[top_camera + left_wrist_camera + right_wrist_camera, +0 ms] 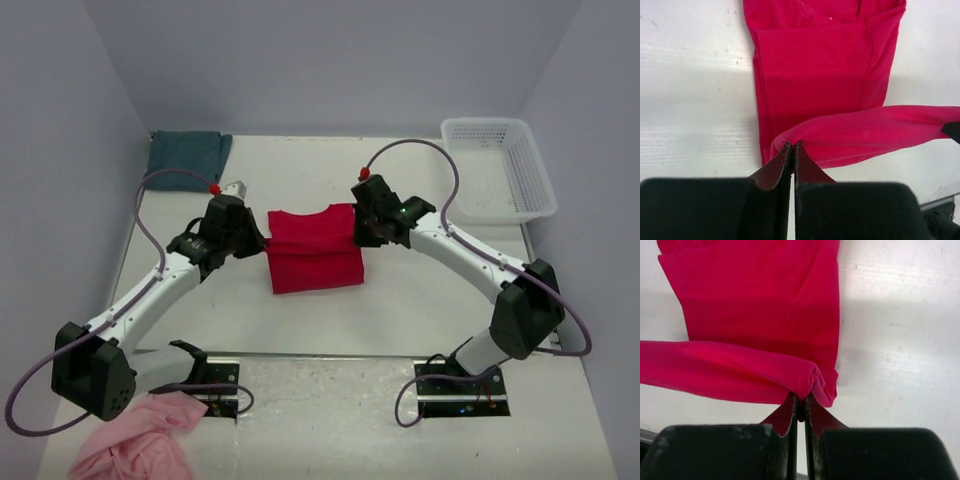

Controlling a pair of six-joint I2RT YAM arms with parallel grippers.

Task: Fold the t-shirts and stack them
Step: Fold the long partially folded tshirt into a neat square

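Crimson cotton is being pinched at two points. The left tool (792, 149) is closed tight on one end of a raised edge of the red t-shirt (313, 262), and the right tool (801, 399) is clamped in the same way on the other end. Between them the edge is being stretched as a band above the rest of the shirt, which is lying flat in the middle of the desk (420, 300), with its collar toward the top of the overhead frame. The teal t-shirt (188, 152) is lying well apart, in the upper left corner of that frame.

The step in hand is judged to be a fold of the held edge over the body of the shirt. For a good result, both ends should be carried at one height and one pace, so that the band is being laid straight and not twisted. Enough tension is needed against sagging, but not so much that the flat part is being dragged over the desk. Release is advised only when the edge is resting in line with the layer below.
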